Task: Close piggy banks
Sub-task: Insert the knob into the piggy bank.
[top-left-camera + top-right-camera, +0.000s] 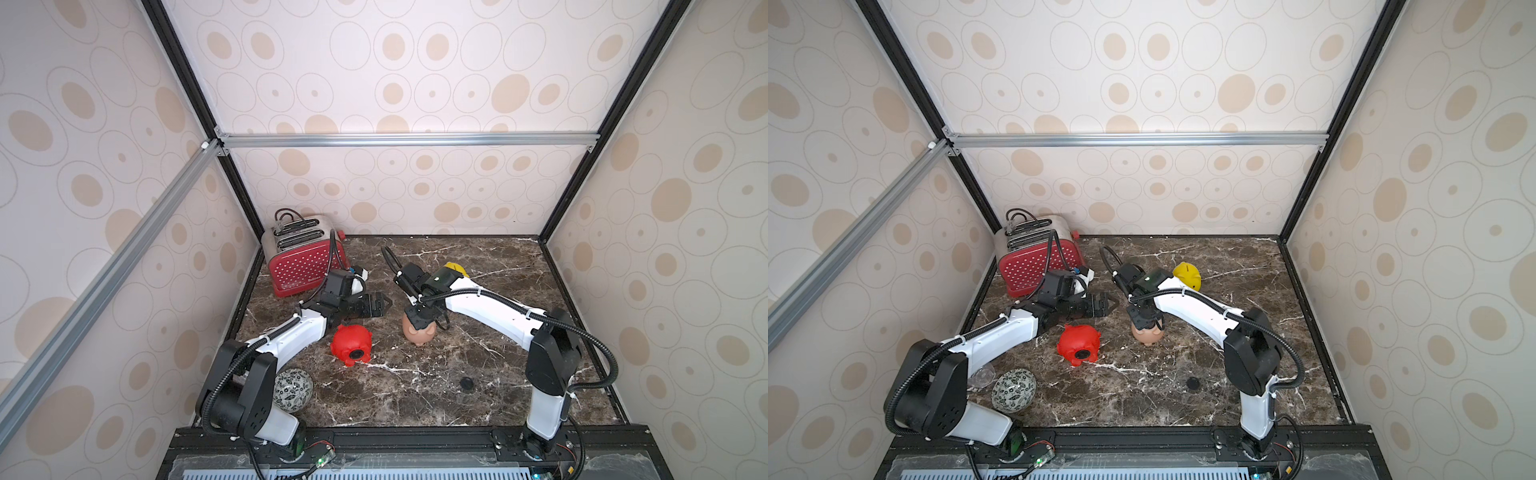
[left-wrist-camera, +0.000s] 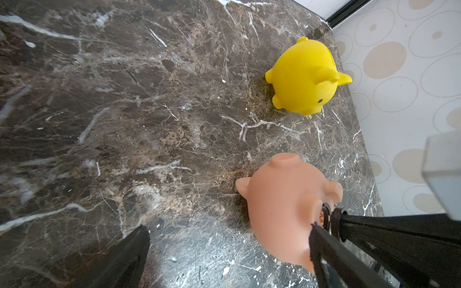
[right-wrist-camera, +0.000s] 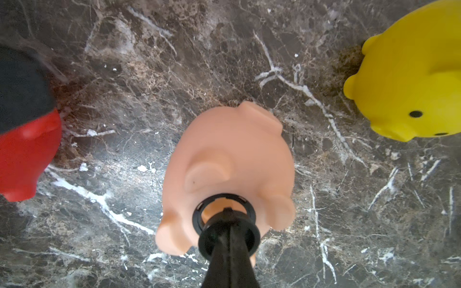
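The peach-pink piggy bank (image 3: 229,159) lies mid-table with its round belly hole turned up, seen too in a top view (image 1: 420,334). My right gripper (image 3: 228,219) is shut on a black round plug (image 3: 249,239), held right at that black-rimmed hole. My left gripper (image 2: 227,227) stands open just left of this pig, one finger (image 2: 324,249) close to its side. The red piggy bank (image 1: 351,345) lies on its side near the left arm, with a black disc in its belly. The yellow piggy bank (image 1: 1187,274) stands farther back, behind the right arm.
A second black plug (image 1: 467,383) lies loose on the marble table (image 1: 415,399) near the front. A red polka-dot toaster (image 1: 307,266) fills the back left corner. A black-and-white patterned ball (image 1: 293,388) sits by the left arm's base. Walls close in three sides.
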Tool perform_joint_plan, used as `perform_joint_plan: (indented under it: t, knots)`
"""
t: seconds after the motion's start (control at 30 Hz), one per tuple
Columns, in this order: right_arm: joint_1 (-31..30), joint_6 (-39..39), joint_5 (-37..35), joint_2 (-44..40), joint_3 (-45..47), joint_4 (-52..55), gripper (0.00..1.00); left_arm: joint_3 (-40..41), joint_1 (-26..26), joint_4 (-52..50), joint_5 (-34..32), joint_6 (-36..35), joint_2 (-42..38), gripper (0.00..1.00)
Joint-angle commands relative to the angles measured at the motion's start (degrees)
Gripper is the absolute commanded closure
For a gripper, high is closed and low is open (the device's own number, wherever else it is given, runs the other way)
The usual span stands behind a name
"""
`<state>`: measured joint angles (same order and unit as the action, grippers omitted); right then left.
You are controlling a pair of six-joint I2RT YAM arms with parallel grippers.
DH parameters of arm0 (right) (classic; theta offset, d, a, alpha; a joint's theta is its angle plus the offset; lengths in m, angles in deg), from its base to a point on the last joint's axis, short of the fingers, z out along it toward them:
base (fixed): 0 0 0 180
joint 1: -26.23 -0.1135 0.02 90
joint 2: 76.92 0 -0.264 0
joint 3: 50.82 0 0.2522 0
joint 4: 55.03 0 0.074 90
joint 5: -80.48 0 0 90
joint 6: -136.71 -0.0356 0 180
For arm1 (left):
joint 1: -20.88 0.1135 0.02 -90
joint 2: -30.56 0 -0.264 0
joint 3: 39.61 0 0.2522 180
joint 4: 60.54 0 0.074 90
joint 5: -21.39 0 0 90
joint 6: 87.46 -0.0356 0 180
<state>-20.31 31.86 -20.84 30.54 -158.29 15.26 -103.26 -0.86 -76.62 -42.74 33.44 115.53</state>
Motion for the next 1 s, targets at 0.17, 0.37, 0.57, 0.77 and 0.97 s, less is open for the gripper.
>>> perform_joint_plan:
  t: [0.17,0.37,0.57,0.77,0.97]
  knots:
    - [-0.3,2.7,-0.8,2.7,-1.4,1.9,1.0,-0.8,0.2,-1.5,-0.4,-1.3,0.3,0.01]
    - [-0.3,3.0,-1.1,3.2,-1.0,1.7,1.0,-0.7,0.2,-1.4,-0.5,-1.5,0.5,0.01]
    - [-0.3,3.6,-1.3,3.4,-0.9,1.7,1.0,-0.4,0.2,-1.6,-0.4,-1.5,0.2,0.01]
    - [-0.3,6.0,-1.0,2.8,-0.5,2.0,1.0,-0.2,0.3,-1.7,-0.6,-1.7,0.1,0.01]
    - [-0.3,8.1,-0.9,2.1,0.3,1.6,1.0,0.0,0.2,-1.8,-0.7,-2.0,-0.1,0.01]
